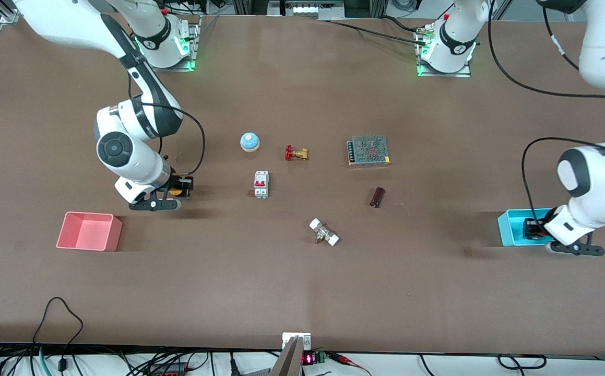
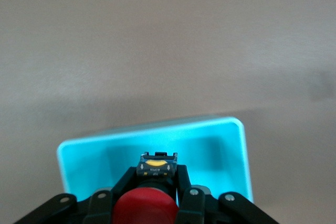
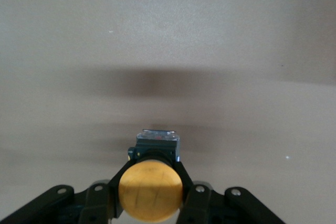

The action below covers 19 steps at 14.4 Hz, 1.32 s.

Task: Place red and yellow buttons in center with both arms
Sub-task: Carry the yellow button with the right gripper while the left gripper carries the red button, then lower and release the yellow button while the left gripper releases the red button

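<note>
Red button (image 2: 144, 208) gripped over cyan bin (image 2: 231, 150), yellow button (image 3: 150, 190) gripped

Matte brown table (image 1: 302, 292), evenly lit from above; soft shadows are cast on it. Black cables (image 1: 62, 313) are trailed along the edge nearest the front camera. Aluminium framing (image 1: 4, 10) is seen at the edge by the bases.
</note>
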Tool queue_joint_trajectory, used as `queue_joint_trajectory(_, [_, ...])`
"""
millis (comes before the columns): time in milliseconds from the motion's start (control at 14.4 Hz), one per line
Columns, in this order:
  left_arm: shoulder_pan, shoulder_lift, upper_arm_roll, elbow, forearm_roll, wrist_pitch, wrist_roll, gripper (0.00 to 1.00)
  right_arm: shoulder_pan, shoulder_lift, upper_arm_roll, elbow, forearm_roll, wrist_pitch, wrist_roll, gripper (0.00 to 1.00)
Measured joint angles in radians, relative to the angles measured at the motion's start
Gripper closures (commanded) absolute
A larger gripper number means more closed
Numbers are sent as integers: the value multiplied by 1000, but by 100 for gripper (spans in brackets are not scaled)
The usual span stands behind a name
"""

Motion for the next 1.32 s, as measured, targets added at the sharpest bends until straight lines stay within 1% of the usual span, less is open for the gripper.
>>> queue_joint_trajectory(208, [-39,-86,-14,39,0,-203,-27,70,5,26,0,0,-21,28,0,73])
queue_joint_trajectory(346, [-123,-118,-19,59,0,-297,-110,70,8,39,0,0,-23,40,0,73])
queue_joint_trajectory(485, [-228,-125,-24,58,0,-337,-201,70,9,45,0,0,-24,44,4,73])
queue_joint_trajectory(692, [-338,-111,-35,28,0,-346,-288,72,17,46,1,0,-24,45,37,73])
queue_joint_trajectory(831, [-388,-96,-38,-17,0,-304,-359,72,29,46,1,1,-24,47,49,73])
queue_joint_trajectory(1038, [-439,-88,-40,-143,0,-146,-468,72,33,46,1,1,-24,49,56,72])
queue_joint_trajectory(1246, [-471,-90,-41,-252,0,4,-561,72,33,47,1,1,-24,52,57,68])
queue_joint_trajectory(1315, [-479,-90,-41,-291,0,69,-583,72,34,49,1,1,-24,52,57,65])
